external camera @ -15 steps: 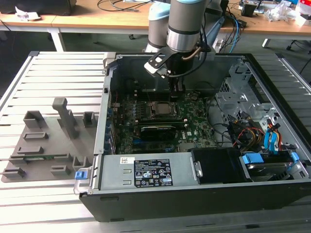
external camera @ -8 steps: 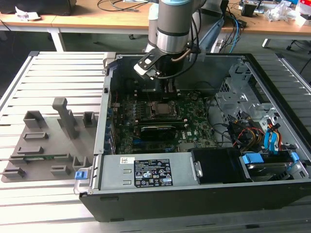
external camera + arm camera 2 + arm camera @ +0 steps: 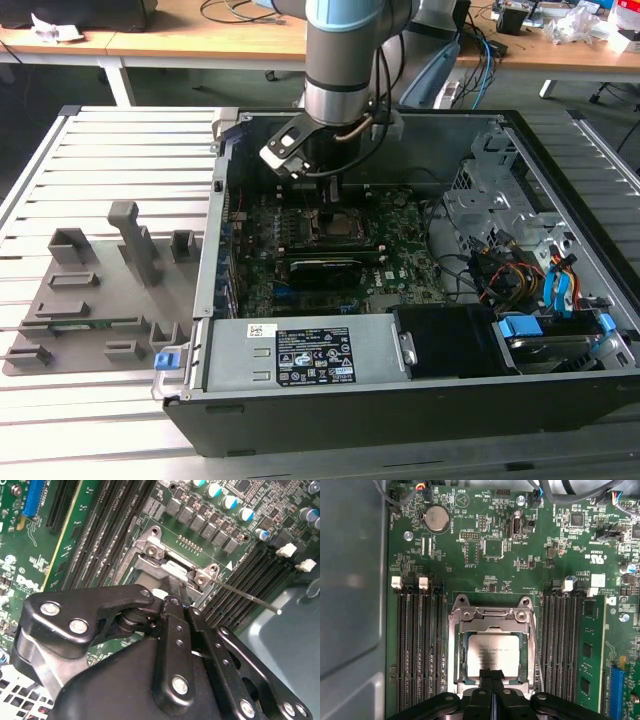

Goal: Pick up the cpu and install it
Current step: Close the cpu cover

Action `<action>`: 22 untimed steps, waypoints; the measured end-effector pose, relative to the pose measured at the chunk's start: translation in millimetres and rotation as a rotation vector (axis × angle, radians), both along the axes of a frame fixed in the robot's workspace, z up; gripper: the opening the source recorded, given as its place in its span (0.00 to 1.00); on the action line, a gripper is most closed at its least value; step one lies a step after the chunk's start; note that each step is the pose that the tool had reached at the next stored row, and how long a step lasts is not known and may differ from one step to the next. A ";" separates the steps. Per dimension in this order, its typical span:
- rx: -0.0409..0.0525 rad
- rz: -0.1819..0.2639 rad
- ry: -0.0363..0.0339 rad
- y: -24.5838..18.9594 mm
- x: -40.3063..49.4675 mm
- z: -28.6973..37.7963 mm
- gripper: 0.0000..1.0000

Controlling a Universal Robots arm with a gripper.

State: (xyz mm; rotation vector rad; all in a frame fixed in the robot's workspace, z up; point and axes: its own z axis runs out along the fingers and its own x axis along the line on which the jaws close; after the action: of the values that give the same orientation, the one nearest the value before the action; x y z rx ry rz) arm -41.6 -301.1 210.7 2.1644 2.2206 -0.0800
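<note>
The cpu (image 3: 492, 655) lies flat inside the socket (image 3: 490, 614), its pale metal top facing up and the socket's metal frame close around all four of its edges. The tool (image 3: 491, 676) hangs straight over the socket; in the first wrist view its two fingers are drawn together with no gap showing and nothing between them. Their tips sit over one edge of the cpu, and whether they touch it I cannot tell.

By its look the cpu is light, thin and stiff, with a smooth lid that would slip under a loose hold. Its underside and the socket beneath are likely delicate, so two opposite edges are the place to take it, kept level.

Room is tight. The frame's hinge end stands raised at one side of the socket, and a thin wire lever (image 3: 250, 597) juts out past one corner. Rows of memory slots (image 3: 417, 645) flank the socket on both sides. The only free way is straight up from the socket, inside the walls of the open computer case (image 3: 400, 420)
</note>
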 end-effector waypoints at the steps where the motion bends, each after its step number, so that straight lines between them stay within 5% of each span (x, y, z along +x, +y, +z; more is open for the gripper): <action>1: -0.0001 0.000 0.0000 0.0 -0.5 -1.0 0.11; 8: -0.0019 0.000 0.0004 -0.1 -1.8 -6.6 0.11; 10: -0.0017 0.000 0.0000 0.0 -0.2 -2.6 0.11; 22: -0.0018 0.000 0.0061 0.1 39.1 0.3 0.11</action>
State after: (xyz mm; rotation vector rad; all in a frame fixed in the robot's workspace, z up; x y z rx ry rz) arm -2.5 -301.0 211.0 2.1661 2.2228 -0.0887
